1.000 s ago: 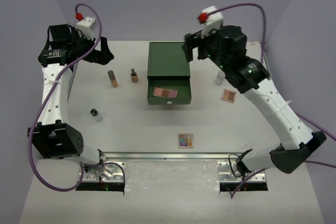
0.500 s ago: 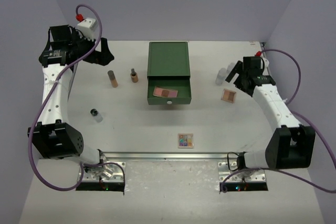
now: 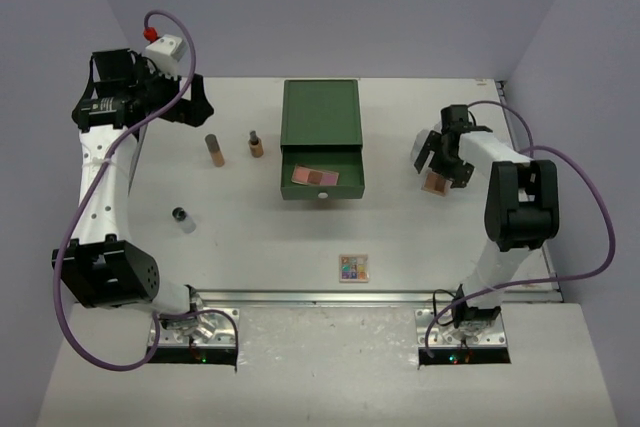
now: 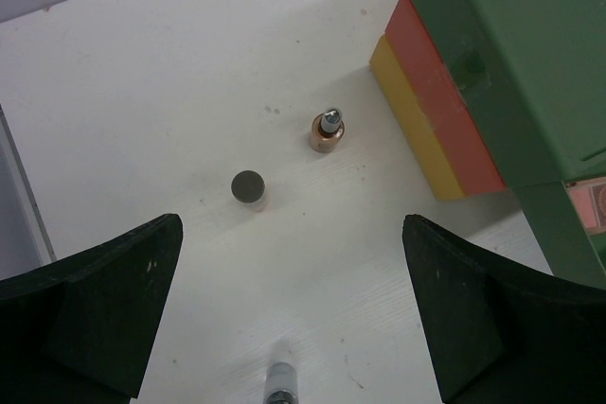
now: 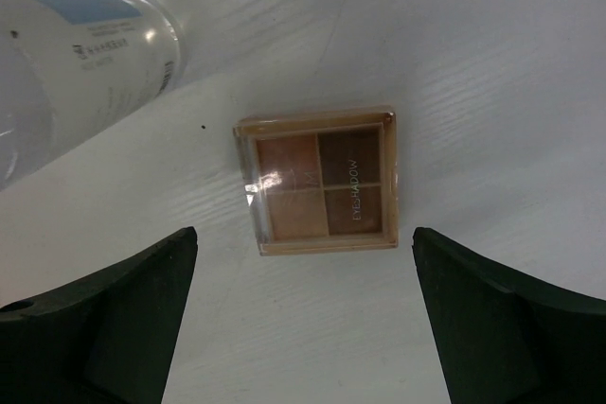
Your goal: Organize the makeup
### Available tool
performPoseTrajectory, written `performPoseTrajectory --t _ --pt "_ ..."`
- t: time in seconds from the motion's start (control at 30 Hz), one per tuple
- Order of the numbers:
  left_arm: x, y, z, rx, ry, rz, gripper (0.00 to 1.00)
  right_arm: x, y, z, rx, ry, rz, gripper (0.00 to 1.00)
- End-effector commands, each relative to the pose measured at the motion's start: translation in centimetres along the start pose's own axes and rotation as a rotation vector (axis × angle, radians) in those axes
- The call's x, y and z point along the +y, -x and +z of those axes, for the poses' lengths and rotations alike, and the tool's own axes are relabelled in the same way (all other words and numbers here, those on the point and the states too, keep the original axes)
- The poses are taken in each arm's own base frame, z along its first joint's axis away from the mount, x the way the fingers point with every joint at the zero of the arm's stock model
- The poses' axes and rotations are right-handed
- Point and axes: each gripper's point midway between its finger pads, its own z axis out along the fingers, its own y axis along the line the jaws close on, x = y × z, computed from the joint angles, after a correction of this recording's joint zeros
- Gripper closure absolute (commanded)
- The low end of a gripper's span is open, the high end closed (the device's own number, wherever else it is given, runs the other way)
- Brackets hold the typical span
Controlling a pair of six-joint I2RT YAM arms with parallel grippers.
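My right gripper (image 3: 441, 161) hangs open low over a tan four-pan eyeshadow compact (image 5: 320, 182), which lies flat on the table just ahead of the open gripper (image 5: 303, 328) in the right wrist view. A clear bottle (image 5: 76, 63) lies beside the compact. My left gripper (image 3: 188, 102) is open and high at the back left. Below it stand a peach tube with a dark cap (image 4: 248, 186) and a small peach bottle (image 4: 327, 130). A multicolour palette (image 3: 353, 268) lies at the front centre. A small clear bottle (image 3: 183, 218) lies on the left. Pink compacts (image 3: 315, 177) rest in the open drawer.
The green three-drawer box (image 3: 320, 115) stands at the back centre with its top drawer pulled out toward me. Its orange (image 4: 440, 92) and yellow (image 4: 417, 120) drawers show in the left wrist view. The table's right edge runs close behind the right arm.
The right arm swung from above the drawer box out to the right and came down over the tan compact. The left arm has stayed put.
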Motion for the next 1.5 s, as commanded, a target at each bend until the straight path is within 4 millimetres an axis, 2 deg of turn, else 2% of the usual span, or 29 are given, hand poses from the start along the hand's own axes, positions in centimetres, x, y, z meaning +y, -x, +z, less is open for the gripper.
performPoseTrajectory --t 0.0,0.17,0.27,0.33,0.4,0.47,0.5,0.6,0.7,0.87,1.0,1.07,1.13,1.2,1.23,1.3,1.37,1.4,1.43,1.47 --pt "-0.2 1.7 -1.2 -0.053 0.023 0.057 0.00 -0.3 1.1 0.8 -0.039 -0.040 -0.008 0.07" --pt "-0.2 2.5 -1.6 -0.070 0.027 0.061 0.00 -0.8 -0.7 2.5 0.025 -0.057 -0.026 0.08" --pt "-0.2 2.8 -1.8 -0.076 0.033 0.067 0.00 -1.6 -1.9 3.3 0.048 -0.086 -0.032 0.13" --pt "-0.1 2.7 -1.8 -0.073 0.038 0.067 0.00 -1.8 -2.6 3.7 0.067 -0.090 -0.048 0.19" --pt "0.0 2.7 -1.7 -0.073 0.041 0.062 0.00 -2.6 -2.9 4.1 0.090 -0.078 -0.031 0.34" --pt "0.0 2.7 -1.8 -0.072 0.042 0.058 0.00 -2.5 -3.4 4.0 0.094 -0.063 -0.028 0.41" --pt "0.0 2.7 -1.8 -0.074 0.042 0.057 0.00 -2.7 -3.7 3.8 0.083 -0.058 -0.020 0.49" --pt "-0.1 2.7 -1.8 -0.073 0.042 0.057 0.00 -3.0 -4.1 3.1 0.058 -0.049 -0.003 0.58" --pt "-0.1 2.6 -1.8 -0.072 0.042 0.056 0.00 -3.5 -4.3 2.1 0.030 -0.055 0.007 0.61" --pt "-0.2 2.7 -1.6 -0.076 0.032 0.049 0.00 -3.9 -2.3 -1.6 -0.101 -0.032 0.040 0.61" --pt "-0.4 2.7 -1.6 -0.078 0.022 0.040 0.00 -4.1 1.5 -7.4 -0.294 -0.008 0.069 0.62" --pt "-0.2 2.9 -1.5 -0.086 0.034 0.029 0.00 -3.7 2.9 -10.1 -0.366 0.028 0.054 0.65" --pt "-0.2 3.0 -1.5 -0.101 0.044 0.016 0.00 -2.5 3.9 -13.1 -0.433 0.083 0.036 0.68" --pt "-0.5 3.6 -1.6 -0.134 0.039 0.026 0.00 -0.4 4.3 -16.1 -0.488 0.139 -0.018 0.70" --pt "-1.0 3.6 -1.4 -0.136 0.027 0.032 0.00 1.3 4.2 -17.6 -0.520 0.165 -0.066 0.70" --pt "-2.1 3.6 -0.8 -0.129 0.003 0.059 0.00 5.8 2.5 -20.0 -0.530 0.251 -0.180 0.71" --pt "-3.1 3.4 -0.1 -0.116 -0.012 0.087 0.00 10.3 1.1 -23.2 -0.541 0.354 -0.268 0.72" --pt "-3.5 3.4 0.2 -0.109 -0.017 0.096 0.00 11.9 -0.6 -23.2 -0.509 0.375 -0.321 0.72" --pt "-4.1 3.2 0.8 -0.097 -0.026 0.108 0.00 14.2 -1.8 -24.4 -0.495 0.401 -0.372 0.72" --pt "-4.1 3.1 0.9 -0.094 -0.028 0.107 0.00 14.7 -1.6 -24.9 -0.494 0.392 -0.369 0.72"
